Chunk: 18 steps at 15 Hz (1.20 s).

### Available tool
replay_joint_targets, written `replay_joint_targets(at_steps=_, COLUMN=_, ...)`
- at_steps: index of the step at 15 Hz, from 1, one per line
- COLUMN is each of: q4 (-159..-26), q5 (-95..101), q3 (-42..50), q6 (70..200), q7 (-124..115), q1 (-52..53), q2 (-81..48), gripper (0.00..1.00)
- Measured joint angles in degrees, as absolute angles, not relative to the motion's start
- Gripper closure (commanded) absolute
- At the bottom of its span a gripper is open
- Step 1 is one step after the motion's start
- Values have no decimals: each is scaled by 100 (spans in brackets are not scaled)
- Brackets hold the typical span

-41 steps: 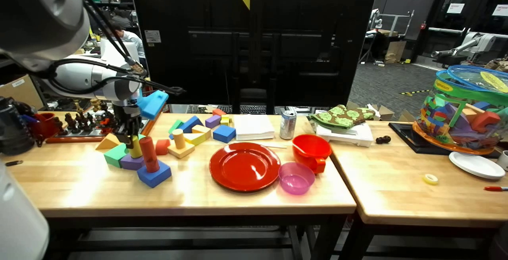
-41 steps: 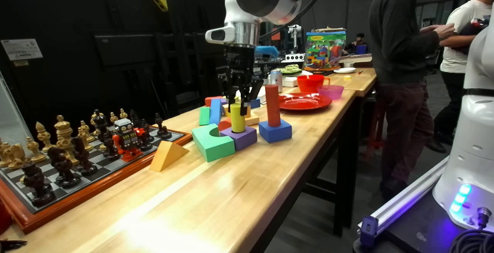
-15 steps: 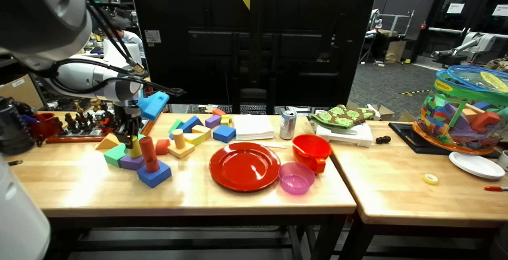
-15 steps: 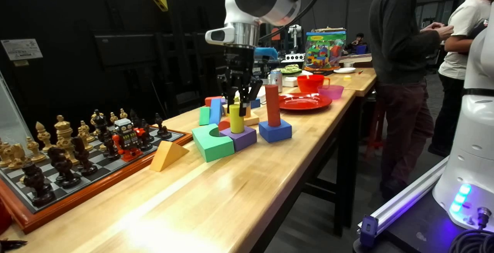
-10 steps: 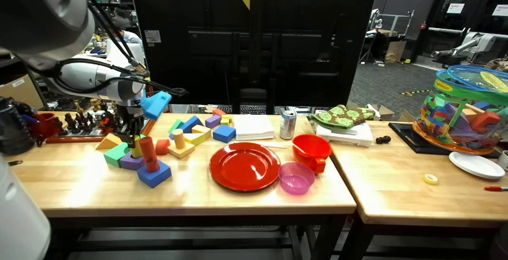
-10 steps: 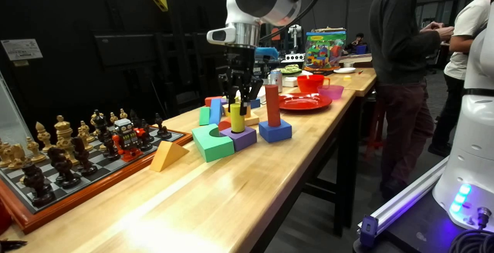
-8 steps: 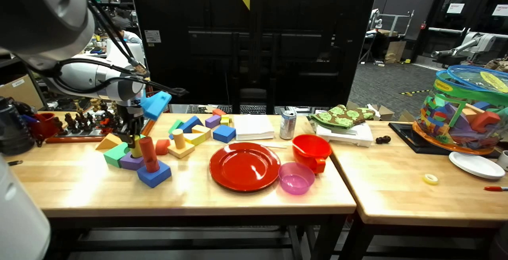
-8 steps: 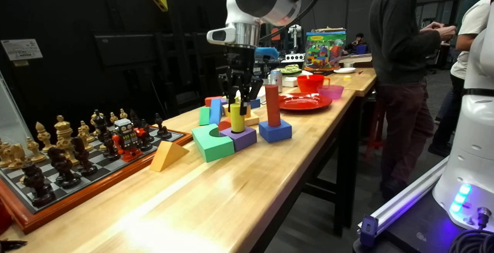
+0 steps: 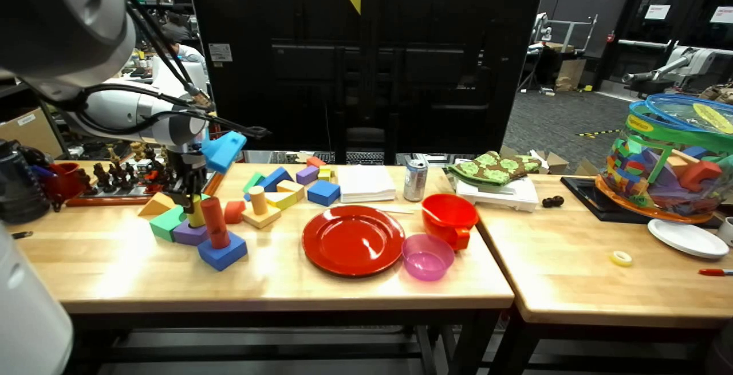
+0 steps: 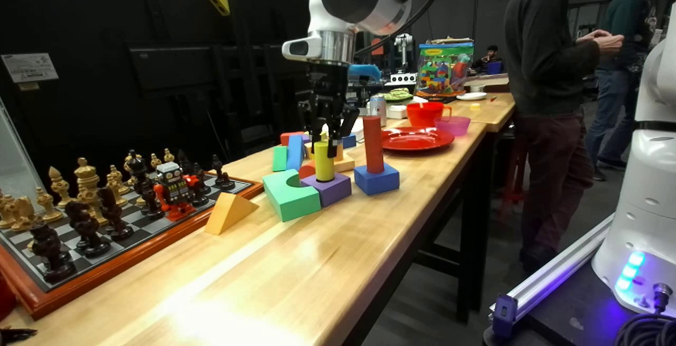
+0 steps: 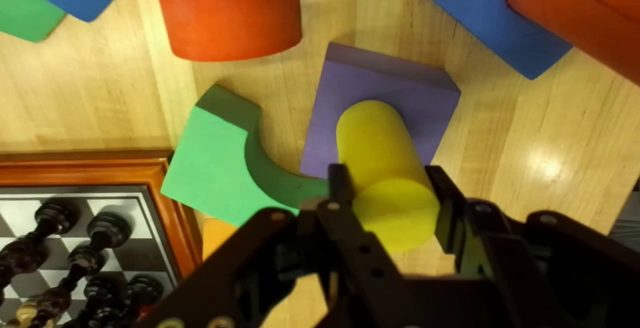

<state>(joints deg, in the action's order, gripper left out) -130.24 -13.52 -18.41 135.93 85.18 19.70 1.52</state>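
Your gripper [image 11: 390,188] is clamped on the yellow cylinder [image 11: 378,142], upright on the purple block [image 11: 327,110]. Wrist view, from cylinder: green arch [image 11: 215,168] at 9 o'clock, blue block [image 11: 492,20] at 1.

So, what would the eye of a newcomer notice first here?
Probably the red plate, below the middle of an exterior view. Then the gripper, holding a yellow cylinder upright over a purple block. The chessboard, with a toy robot on it, stands out at left in both exterior views.
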Motion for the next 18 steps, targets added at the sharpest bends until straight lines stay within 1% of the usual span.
replay_joint_targets(at_steps=10, q4=-12838, q5=-1353, q3=-1849, q6=13547, q7=8515, q1=1964, q2=-48, gripper=84)
replay_joint_targets(at_steps=18, q4=-12515, q5=-1575, q3=-1796, q6=13206, q7=8170, q1=1767, q2=-284, gripper=84)
